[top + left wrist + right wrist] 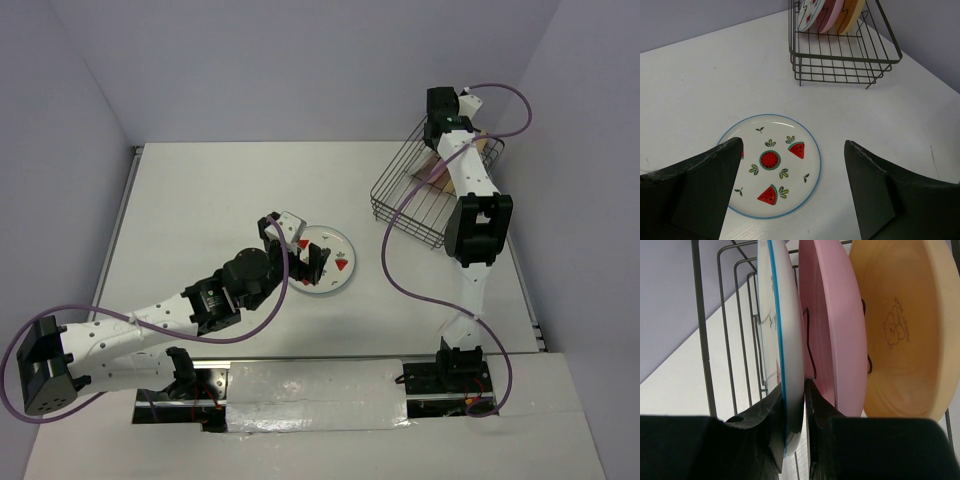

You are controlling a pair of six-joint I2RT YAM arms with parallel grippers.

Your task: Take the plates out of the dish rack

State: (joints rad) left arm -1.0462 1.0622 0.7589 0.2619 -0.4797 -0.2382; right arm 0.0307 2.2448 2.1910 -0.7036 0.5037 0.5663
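the rack (408, 208) stands at the far right of the bench (200, 200), close to the right wall (590, 150), with broad bare bench to its left and in front. three plates stand on edge in it, side by side with only narrow slots between them: a white plate (782, 340) with a blue rim, a pink plate (832, 330), then a yellow plate (905, 325). the right pincer (793, 407) is drawn narrow, its fingers (771, 410) clamped on the white plate's near rim, one of them in the slot beside the pink plate. the left pincer (792, 150) gapes wide and holds nothing, over a printed plate (771, 165) with watermelon slices that lies flat mid-bench, well apart from the rack. the bench is white and the walls pale purple
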